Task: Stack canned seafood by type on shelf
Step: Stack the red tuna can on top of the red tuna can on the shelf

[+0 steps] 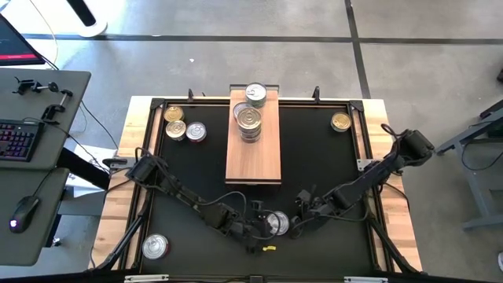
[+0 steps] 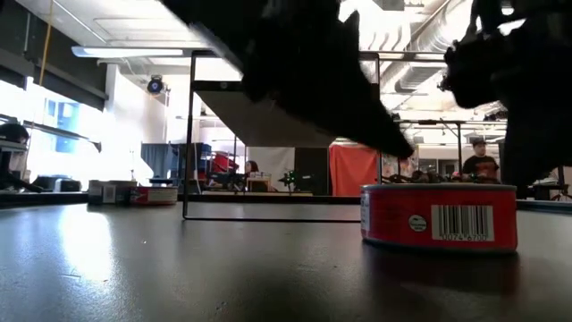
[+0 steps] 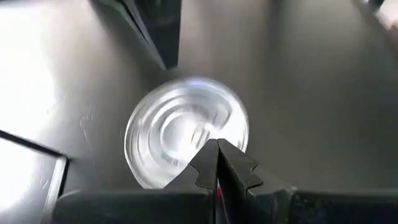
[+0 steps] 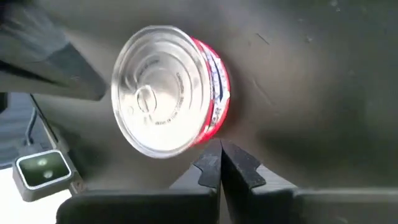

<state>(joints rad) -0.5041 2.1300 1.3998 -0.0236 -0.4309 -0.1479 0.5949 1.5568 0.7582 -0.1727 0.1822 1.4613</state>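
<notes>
A flat tin with a silver lid and a red side label (image 1: pixel 277 223) (image 2: pixel 438 215) stands on the black mat near the table's front edge, between my two grippers. My left gripper (image 3: pixel 217 148) (image 1: pixel 263 229) is shut, its tips over the near part of the lid (image 3: pixel 183 130); in the low view a gap shows between them and the tin. My right gripper (image 4: pixel 221 146) (image 1: pixel 295 226) is shut, right beside the tin's red wall (image 4: pixel 214 106). On the light-wood shelf (image 1: pixel 253 157) a stack of tins (image 1: pixel 249 120) stands, with one more tin (image 1: pixel 255 93) behind it. My right gripper's shut fingertips (image 4: pixel 211 155) stand at the foot of the tin's red side wall (image 4: pixel 216 127), slanting down from the table's right. I cannot tell whether they touch it. The tin sits flat on the mat, lid up.
Three tins (image 1: pixel 174 115) (image 1: pixel 174 130) (image 1: pixel 196 132) lie at the mat's far left, one (image 1: pixel 340 122) at the far right and one (image 1: pixel 155 247) at the near left. Both arms stretch across the mat's near half. A desk with a keyboard (image 1: pixel 20 141) stands left of the table.
</notes>
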